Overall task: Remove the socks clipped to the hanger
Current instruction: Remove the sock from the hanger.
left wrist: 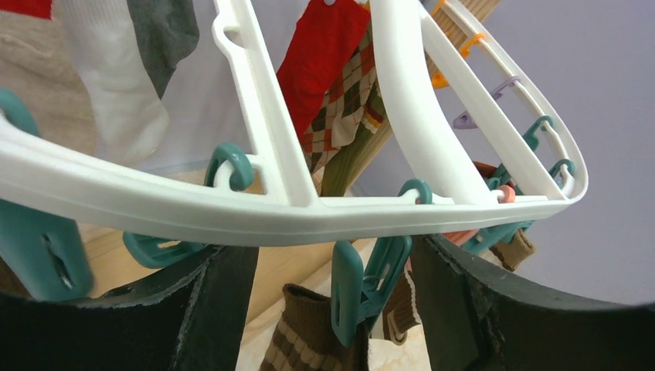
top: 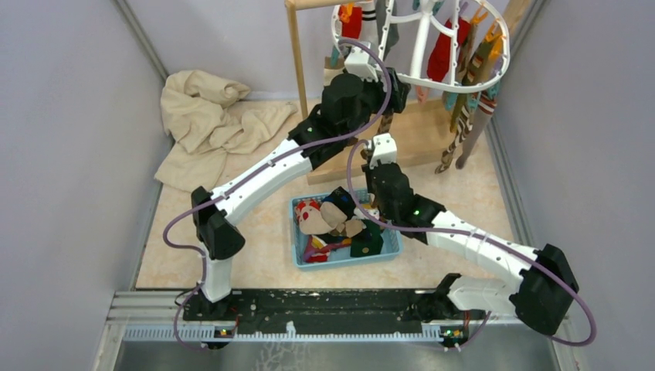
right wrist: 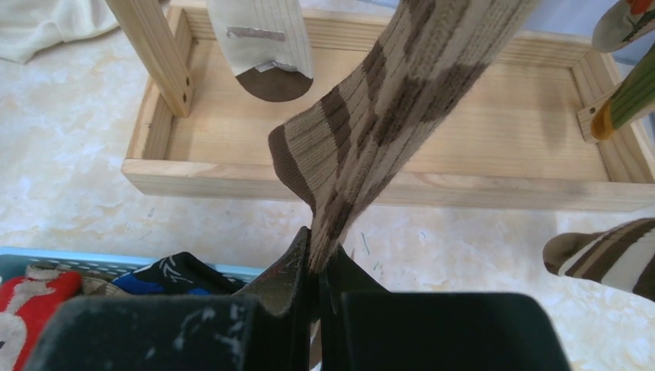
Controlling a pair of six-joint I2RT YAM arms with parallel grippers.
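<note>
brown-striped sock (right wrist: 371,124) pulled taut, lower end pinched in closed right gripper (right wrist: 317,272); top at a teal clip (left wrist: 363,282) on the hanger (left wrist: 232,212). left gripper (left wrist: 332,309) gapes around that clip, holding nothing. several socks (top: 332,224) in blue basket (top: 347,260); many left clipped.

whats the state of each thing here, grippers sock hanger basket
left gripper: open, jaws either side of a teal clip
right gripper: shut on the brown striped sock
brown striped sock: stretched taut
hanger: hung up, hanging socks clipped on
blue basket: holds loose socks
</note>
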